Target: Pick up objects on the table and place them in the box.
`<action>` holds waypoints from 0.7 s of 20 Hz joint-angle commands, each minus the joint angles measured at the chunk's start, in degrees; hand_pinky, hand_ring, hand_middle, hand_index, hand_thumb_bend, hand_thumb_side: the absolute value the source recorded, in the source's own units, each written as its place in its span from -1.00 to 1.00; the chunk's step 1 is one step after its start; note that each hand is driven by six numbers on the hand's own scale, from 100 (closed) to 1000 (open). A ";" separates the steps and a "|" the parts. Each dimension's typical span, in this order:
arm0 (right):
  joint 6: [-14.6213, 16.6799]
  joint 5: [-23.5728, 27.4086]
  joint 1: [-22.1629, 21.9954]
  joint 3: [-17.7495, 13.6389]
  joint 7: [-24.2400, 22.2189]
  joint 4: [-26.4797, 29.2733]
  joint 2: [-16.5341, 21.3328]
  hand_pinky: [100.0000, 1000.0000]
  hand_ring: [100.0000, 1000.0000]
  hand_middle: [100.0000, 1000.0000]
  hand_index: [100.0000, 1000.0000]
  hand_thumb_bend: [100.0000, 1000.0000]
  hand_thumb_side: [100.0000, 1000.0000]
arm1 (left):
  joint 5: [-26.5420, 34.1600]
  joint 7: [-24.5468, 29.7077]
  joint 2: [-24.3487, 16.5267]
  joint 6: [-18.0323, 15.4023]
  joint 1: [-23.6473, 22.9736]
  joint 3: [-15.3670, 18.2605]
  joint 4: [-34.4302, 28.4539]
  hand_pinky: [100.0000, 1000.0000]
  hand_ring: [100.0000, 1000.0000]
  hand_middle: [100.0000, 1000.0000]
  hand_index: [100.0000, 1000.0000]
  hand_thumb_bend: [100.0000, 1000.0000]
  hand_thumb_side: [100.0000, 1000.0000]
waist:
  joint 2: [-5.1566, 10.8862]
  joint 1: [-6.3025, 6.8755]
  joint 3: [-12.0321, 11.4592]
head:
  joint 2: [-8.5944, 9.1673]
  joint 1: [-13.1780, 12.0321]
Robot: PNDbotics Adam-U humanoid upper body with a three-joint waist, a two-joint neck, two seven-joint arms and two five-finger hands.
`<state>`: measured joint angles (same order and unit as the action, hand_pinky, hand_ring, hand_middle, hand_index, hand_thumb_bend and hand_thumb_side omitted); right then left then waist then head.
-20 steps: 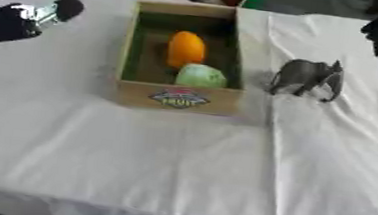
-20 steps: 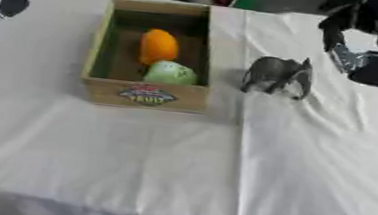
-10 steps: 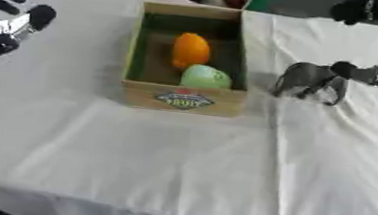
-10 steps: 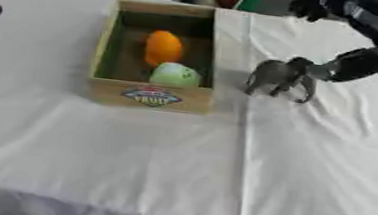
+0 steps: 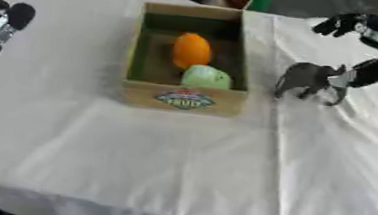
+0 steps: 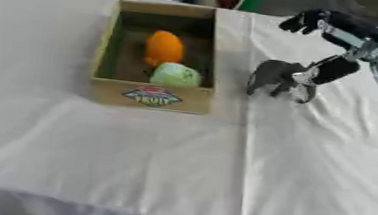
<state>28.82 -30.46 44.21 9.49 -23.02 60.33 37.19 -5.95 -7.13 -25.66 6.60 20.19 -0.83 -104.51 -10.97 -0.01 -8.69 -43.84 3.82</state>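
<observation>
Reaching right hand (image 6: 344,48) spread wide at grey elephant (image 6: 279,78), box (image 6: 151,96) label reads "FRUIT"

Box (image 6: 151,95) interior: upper end free; orange object (image 6: 164,47) and green object (image 6: 176,75) occupy centre. Lower tabletop (image 6: 177,168) unobstructed.
</observation>
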 commanded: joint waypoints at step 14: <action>3.10 -11.47 2.18 -1.66 3.29 -8.55 -2.20 0.42 0.37 0.31 0.53 -0.35 -0.68 | 0.91 0.03 0.45 0.06 0.86 0.60 -1.44 0.07 0.11 0.17 0.60 0.48 0.02 | 0.43 0.33 -0.27 | -0.28 0.44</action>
<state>31.67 -41.27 45.37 8.47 -19.94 51.47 33.96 -5.30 -7.10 -24.63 6.62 20.21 -0.84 -104.87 -11.33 0.24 -8.90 -43.84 4.21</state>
